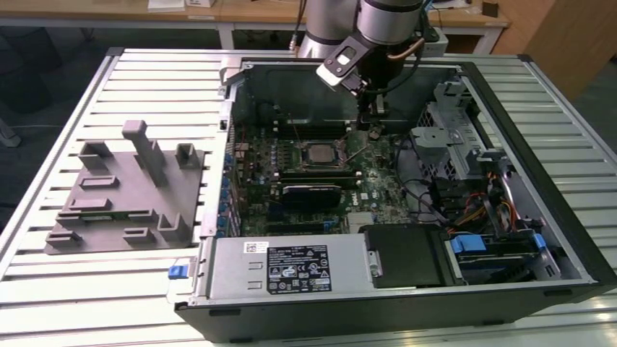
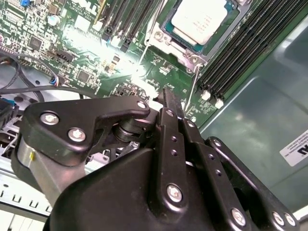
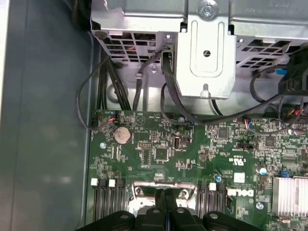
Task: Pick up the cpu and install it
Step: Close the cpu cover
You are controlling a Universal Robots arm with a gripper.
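cpu (image 2: 199, 21): cut by picture edge | socket (image 3: 139, 190): partly behind claw (image 3: 165, 195)

cpu (image 2: 199, 21) silver-grey, motherboard (image 3: 192, 159) green, memory slots (image 2: 240, 48) black, gripper (image 3: 166, 195) black, moulded tray (image 1: 115, 202) flat grey, table (image 1: 58, 289) pale grey with ribbed stripes, case (image 1: 386, 318) black, latch tab (image 1: 175, 272) blue, heatsink (image 3: 291, 195) silver with fine stripes.

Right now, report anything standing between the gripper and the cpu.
Nothing visible blocks it. The cpu lies top bare in its socket, and the gripper hangs over the motherboard beside it; only the socket's thin lever lies along that side.
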